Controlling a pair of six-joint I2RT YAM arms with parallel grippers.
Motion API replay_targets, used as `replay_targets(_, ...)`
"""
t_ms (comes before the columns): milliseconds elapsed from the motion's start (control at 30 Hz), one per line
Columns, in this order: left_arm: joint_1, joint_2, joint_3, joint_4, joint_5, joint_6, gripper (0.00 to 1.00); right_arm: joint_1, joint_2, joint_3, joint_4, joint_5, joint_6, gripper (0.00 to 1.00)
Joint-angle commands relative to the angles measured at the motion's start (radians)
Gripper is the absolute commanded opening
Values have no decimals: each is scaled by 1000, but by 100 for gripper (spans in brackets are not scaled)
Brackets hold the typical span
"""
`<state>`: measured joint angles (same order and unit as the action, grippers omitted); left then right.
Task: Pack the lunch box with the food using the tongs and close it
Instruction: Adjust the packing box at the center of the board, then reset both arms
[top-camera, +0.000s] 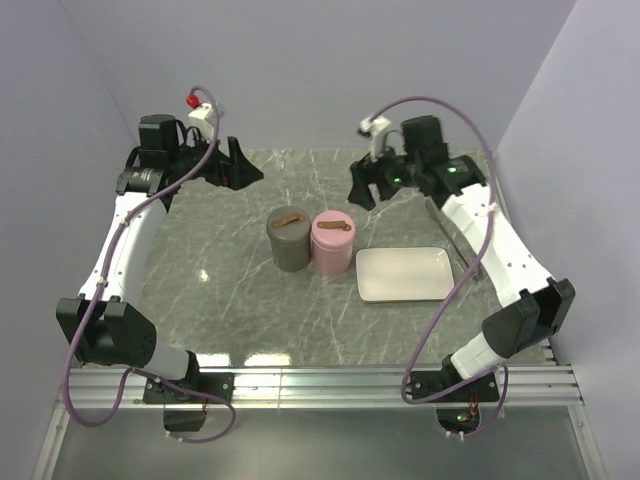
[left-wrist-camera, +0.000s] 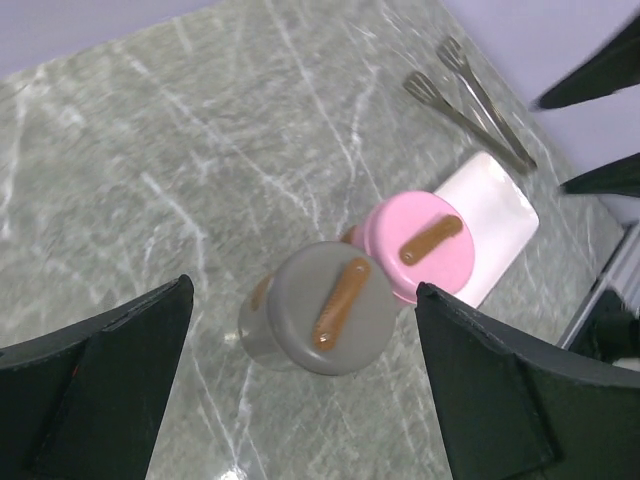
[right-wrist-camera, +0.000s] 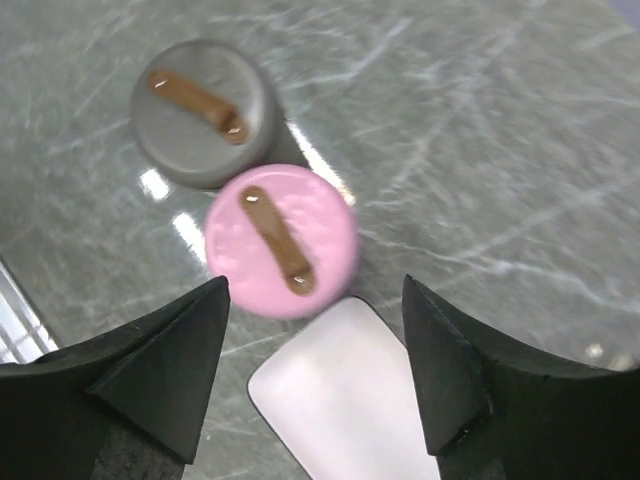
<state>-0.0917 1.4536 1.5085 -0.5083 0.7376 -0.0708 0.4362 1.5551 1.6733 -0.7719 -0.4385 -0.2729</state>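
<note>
- L claw (left-wrist-camera: 303, 290): black fingers spread wide, pinching nothing. It hangs over the far-left of the table, with the grey canister below the gap.
- R claw (right-wrist-camera: 315, 285): black wedge-shaped fingers also spread and empty. It hangs over the far-right side, with the pink canister and a tray corner below the gap.
- Table (top-camera: 220, 260): grey-green marble-look top w/ pale veins, glossy, a few light glares. Ribbed metal rail runs along the near edge.
- Tray (top-camera: 405, 273): white, flat, rectangular w/ rounded corners and a low rim, smooth finish. Sits right of centre, just beside the pink canister.
- Grey canister (top-camera: 289, 243): upright cylinder, matte. Round lid is on, w/ a brown strap-like handle across the top. Sits mid-table.
- Pink canister (top-camera: 332, 243): same shape, matte pink, same brown strap, lid on. Right of the grey one, touching or nearly so.
- Tongs (left-wrist-camera: 478, 118): slim grey metal, two thin arms w/ slotted tips, lying flat on the table. They are beyond the tray's right side, close to the R arm, untouched by either claw.
</note>
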Motion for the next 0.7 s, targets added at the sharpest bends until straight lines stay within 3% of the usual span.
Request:
replay_targets(0,33,-15,18,1,-53,-89,100,-115,-79,49,-17,-51,80,83)
replay_targets(67,47,16,42,-79,-116,-66,99,-163,-98,33,-29,-68,101,87)
replay_targets(133,79,17,35,-99,-84,-29,99,-238,-131,-19,-33,-89,115,88)
replay_targets(333,124,-61,-139,-78,-167,38,99,-382,-262,-266,-12,-109,118,90)
replay_targets(667,133,-196,-421,-55,-283,146,99,-396,-378,-569,51,-105,90,92)
